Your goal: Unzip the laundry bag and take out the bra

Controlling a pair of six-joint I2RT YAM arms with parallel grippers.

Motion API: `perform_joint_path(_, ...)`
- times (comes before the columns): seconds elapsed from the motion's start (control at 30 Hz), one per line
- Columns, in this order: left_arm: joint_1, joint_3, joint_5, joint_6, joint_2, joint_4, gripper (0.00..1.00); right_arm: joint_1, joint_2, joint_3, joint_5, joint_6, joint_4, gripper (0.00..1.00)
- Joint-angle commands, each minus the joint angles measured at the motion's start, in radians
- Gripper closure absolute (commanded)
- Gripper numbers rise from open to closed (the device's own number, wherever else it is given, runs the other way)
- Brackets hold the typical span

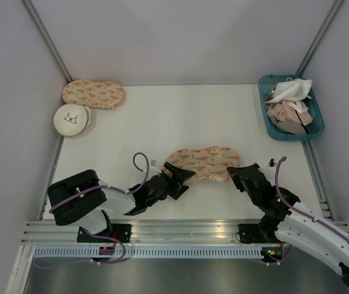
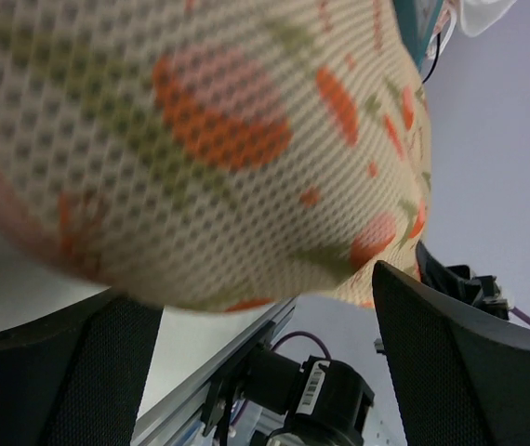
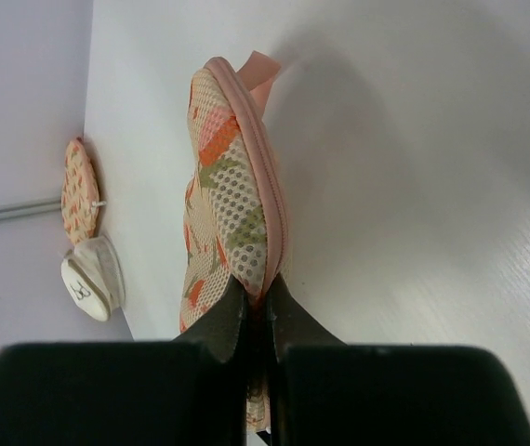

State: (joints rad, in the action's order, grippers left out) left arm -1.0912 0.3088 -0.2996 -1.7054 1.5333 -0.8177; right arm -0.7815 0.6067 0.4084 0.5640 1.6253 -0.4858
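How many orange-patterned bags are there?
2. One laundry bag lies front and middle; a matching printed case sits in the far left corner. More could hide in the basket.

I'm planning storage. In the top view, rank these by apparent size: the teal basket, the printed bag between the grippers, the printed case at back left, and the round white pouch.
1. teal basket
2. bag and back-left case: nearly alike, and the case lies farther off, so unranked
3. round pouch, smallest
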Motion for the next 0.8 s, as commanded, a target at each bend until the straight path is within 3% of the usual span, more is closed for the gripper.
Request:
perform_joint_path(0.0,0.039,0.01,-0.032,0.009,-0.048,-0.028,0.06,-0.004,-0.021,0.056,-0.073,-0.036,0.039,1.0)
perform_joint_path(0.3,0.099,0.073,0.025,0.016,-0.003,-0.023,0.07,-0.004,-0.045,0.013,-0.283,-0.131,0.121,1.0)
perform_joint_path(0.4,0.131,0.07,0.057,0.021,0.01,-0.041,0.14,-0.004,-0.044,0.024,-0.314,-0.172,0.093,1.0)
perform_joint_path(0.43,0.14,0.067,0.076,0.024,0.011,-0.055,0.19,-0.004,-0.047,0.027,-0.315,-0.182,0.076,1.0)
perform_joint_path(0.53,0.18,0.058,0.109,0.065,0.013,-0.08,0.46,-0.004,-0.076,0.03,-0.326,-0.229,0.046,1.0)
perform_joint_path(0.57,0.191,0.056,0.119,0.07,0.011,-0.083,0.6,-0.004,-0.082,0.033,-0.332,-0.235,0.033,1.0)
perform_joint_path(0.67,0.229,0.059,0.163,0.101,0.016,-0.089,0.81,-0.004,-0.093,0.05,-0.348,-0.281,0.015,0.99)
perform_joint_path(0.7,0.25,0.061,0.177,0.108,0.017,-0.09,0.84,-0.004,-0.093,0.056,-0.355,-0.294,0.013,0.95)
perform_joint_path(0.73,0.261,0.062,0.206,0.122,0.022,-0.089,0.91,-0.004,-0.091,0.063,-0.36,-0.318,0.004,0.71)
perform_joint_path(0.77,0.272,0.064,0.224,0.13,0.025,-0.101,0.94,-0.004,-0.09,0.078,-0.368,-0.33,-0.006,0.6)
